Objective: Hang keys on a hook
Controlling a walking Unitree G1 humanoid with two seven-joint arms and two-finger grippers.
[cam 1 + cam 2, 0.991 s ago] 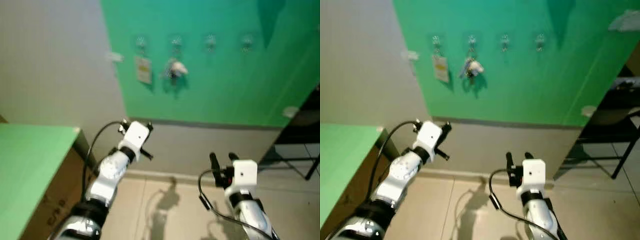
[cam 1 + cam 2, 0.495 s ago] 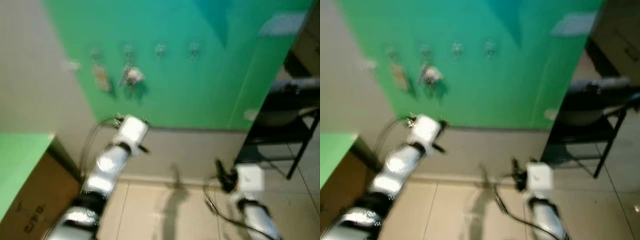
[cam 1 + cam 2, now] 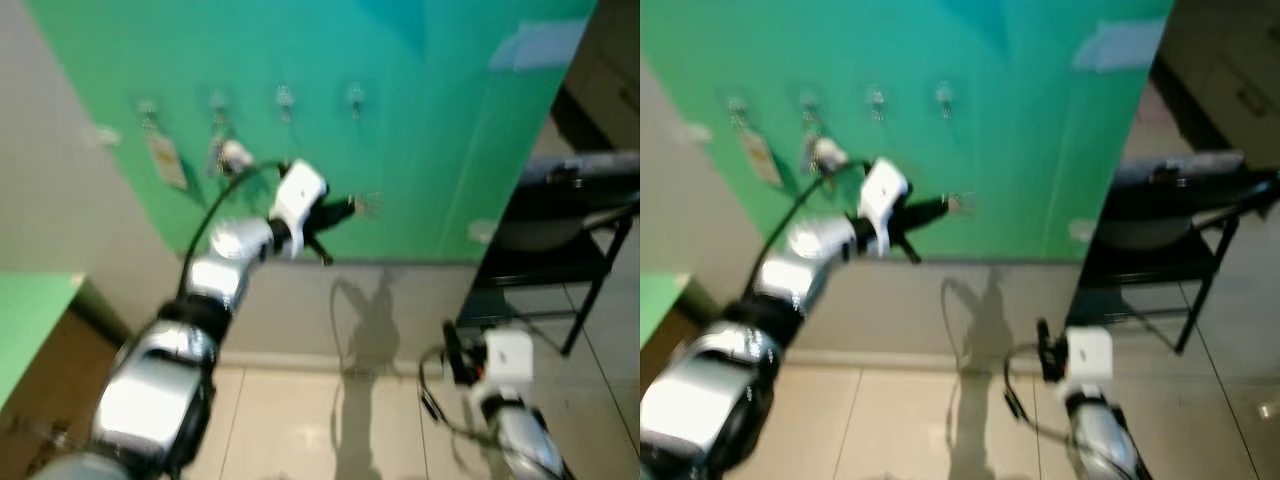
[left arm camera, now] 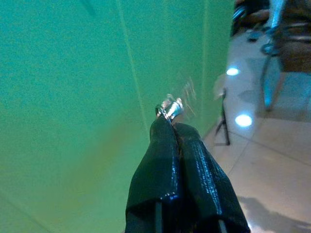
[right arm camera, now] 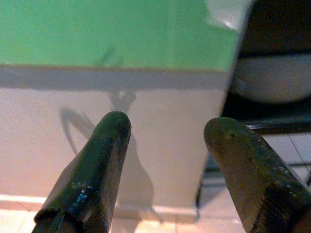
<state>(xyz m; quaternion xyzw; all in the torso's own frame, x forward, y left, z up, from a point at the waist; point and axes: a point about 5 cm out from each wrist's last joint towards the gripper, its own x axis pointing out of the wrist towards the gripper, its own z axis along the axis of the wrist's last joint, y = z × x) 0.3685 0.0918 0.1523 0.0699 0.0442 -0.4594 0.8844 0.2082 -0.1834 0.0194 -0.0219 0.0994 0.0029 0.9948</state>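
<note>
- Left gripper raised high in front of the green wall, fingers pressed tight together.
- Pinched at the very tips: small silver keys, sticking out just past the black fingers.
- Keys blurry in the head views, close to the wall; cannot tell if touching it.
- Above the left gripper, up on the wall: a row of four little hooks.
- Nearest of them, up and a bit to the gripper's right side: a bare hook.
- Next one, up and to its left: another bare hook.
- Farther to the left, past the white wrist: a hook with a pale bunch hanging from it.
- Farthest left: a hook with a small tag hanging down.
- Keys well below the row of hooks, not on any of them.
- Right gripper low down near the tiled floor, idle, fingers spread wide apart with nothing between them.
- Off to the right of the left gripper: a black chair.
- Shadow of the arm on the grey lower wall, below the left gripper.
</note>
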